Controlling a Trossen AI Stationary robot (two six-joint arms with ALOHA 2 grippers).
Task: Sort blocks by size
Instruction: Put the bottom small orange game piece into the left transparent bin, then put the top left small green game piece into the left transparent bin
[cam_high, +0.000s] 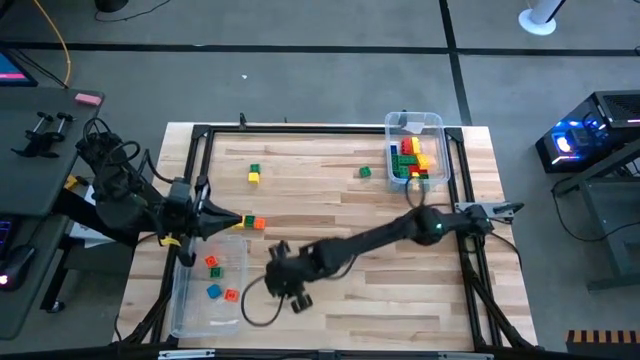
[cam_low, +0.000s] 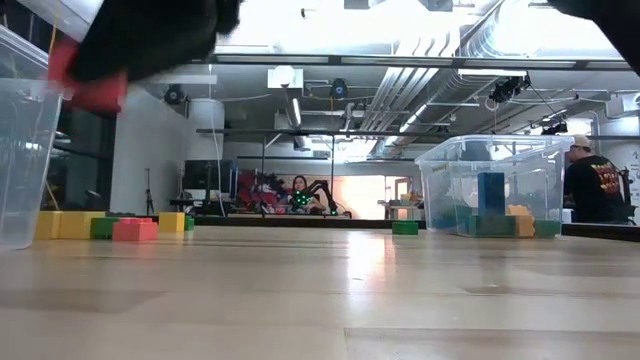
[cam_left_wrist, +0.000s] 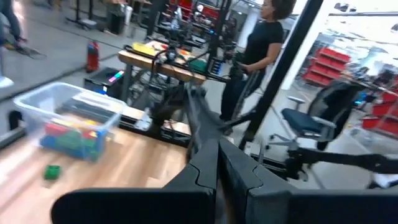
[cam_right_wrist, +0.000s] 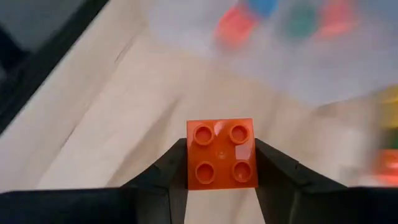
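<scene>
A small square orange block (cam_right_wrist: 221, 153) is gripped between the fingers of the right claw (cam_high: 285, 283), which is held over the table (cam_high: 330, 210) just beside the clear bin (cam_high: 205, 310) on the left, where a few more small blocks (cam_high: 213, 262) are kept. Further blocks (cam_high: 415, 160) are piled in a second bin (cam_high: 437, 125) well away from that claw, at the far right corner, and loose blocks (cam_high: 254, 175) are scattered between. The left claw (cam_high: 238, 219) is closed on nothing and is held above the near bin's far end, with loose blocks (cam_high: 255, 224) just beyond its tip.

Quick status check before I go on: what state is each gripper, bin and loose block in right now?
Right gripper: shut on the orange block, beside the near bin.
Left gripper: shut, empty, by the table's left edge.
Near bin: open, holds a few small blocks.
Far bin: open, holds a pile of blocks.
Loose blocks: lying on the table.
</scene>
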